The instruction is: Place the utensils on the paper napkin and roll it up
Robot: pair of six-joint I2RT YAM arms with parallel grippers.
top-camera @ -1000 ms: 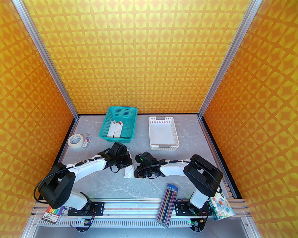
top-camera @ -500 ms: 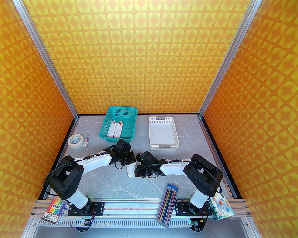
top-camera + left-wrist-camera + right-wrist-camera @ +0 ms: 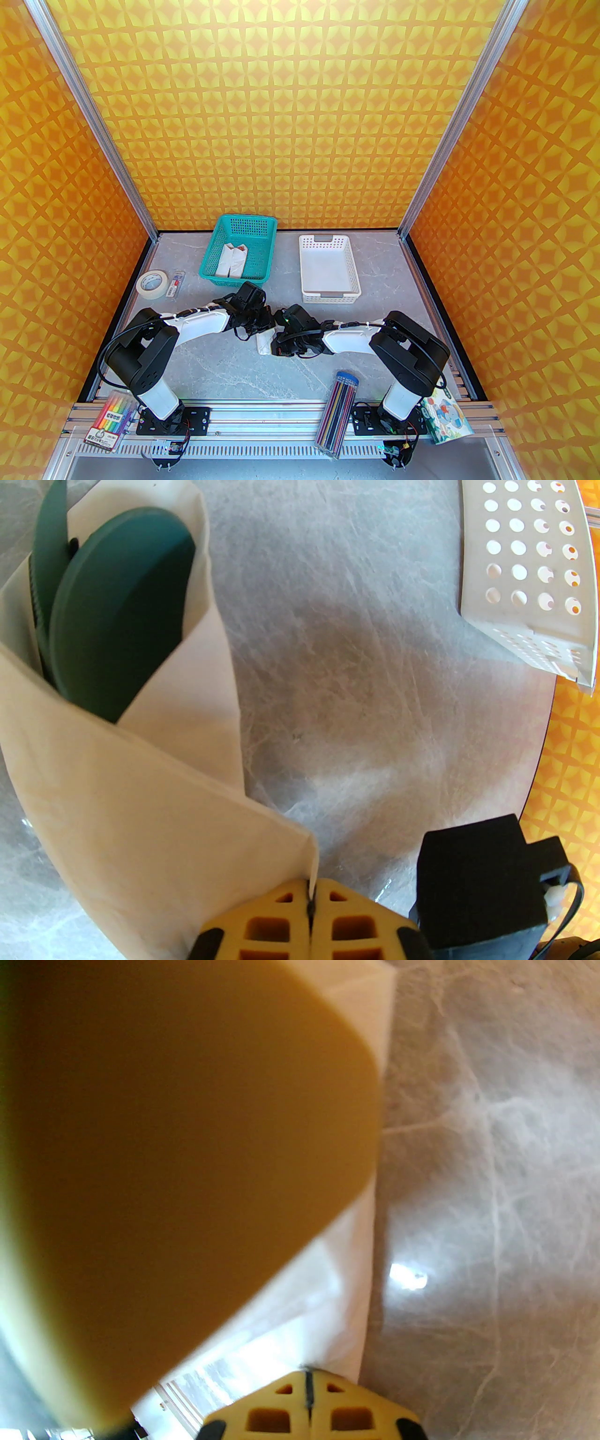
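left gripper [image 3: 310,892] is clamped tight on a corner of the paper napkin [image 3: 140,817], you can see the edge pinched right in the seam. the napkin is folded around the utensils [image 3: 117,611], dark teal ends poking out the open top. the bundle sits on the table on the near side of the teal basket [image 3: 232,281], a bit to its right. right gripper [image 3: 307,1372] is closed too, tips right at the napkin's edge, can't tell if it's actually pinching it. tape roll [image 3: 149,291] left of the teal basket has print inside, and the marker pack [image 3: 108,424] way nearer has a label, both too small to read.
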